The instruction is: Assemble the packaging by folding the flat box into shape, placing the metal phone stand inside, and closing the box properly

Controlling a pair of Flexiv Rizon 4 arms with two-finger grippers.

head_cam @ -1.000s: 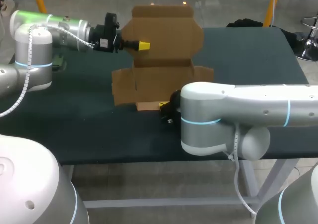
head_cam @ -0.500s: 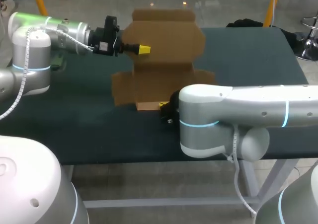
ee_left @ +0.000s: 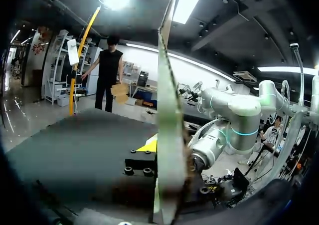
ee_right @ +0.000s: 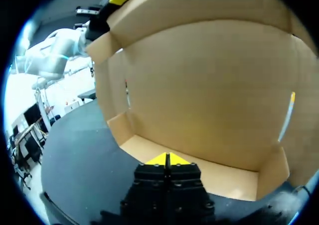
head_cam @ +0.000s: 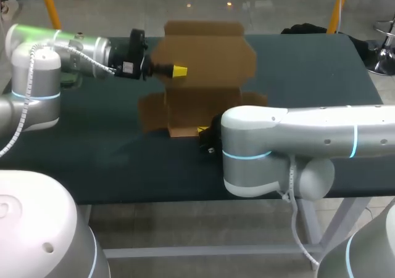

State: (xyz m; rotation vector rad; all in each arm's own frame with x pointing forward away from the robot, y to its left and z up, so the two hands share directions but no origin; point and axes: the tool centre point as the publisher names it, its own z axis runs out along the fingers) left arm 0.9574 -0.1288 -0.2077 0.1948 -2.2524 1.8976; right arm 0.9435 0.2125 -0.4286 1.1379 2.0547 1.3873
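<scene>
A brown cardboard box (head_cam: 203,74) stands partly folded at the middle of the dark table (head_cam: 321,74). Its tall back panel is raised and its side flaps (head_cam: 151,111) stick out. My left gripper (head_cam: 178,71) is shut on the left edge of the raised panel. In the left wrist view that panel (ee_left: 167,110) runs edge-on between its fingers. My right gripper (ee_right: 167,159) is shut, its yellow tips resting on the box's low front flap (ee_right: 214,177), with the box's inside (ee_right: 209,85) ahead of it. The head view shows the right gripper (head_cam: 205,131) at the box's near edge. No phone stand shows.
My right arm (head_cam: 296,136) lies across the near right part of the table. A dark object (head_cam: 305,28) sits at the far edge on the right. A green thing (head_cam: 73,77) lies behind my left arm (head_cam: 68,40).
My left gripper has drawn toward the table's near side with the panel, which now stands more upright. The left side flap has swung and looks darker. The right arm has barely moved.
</scene>
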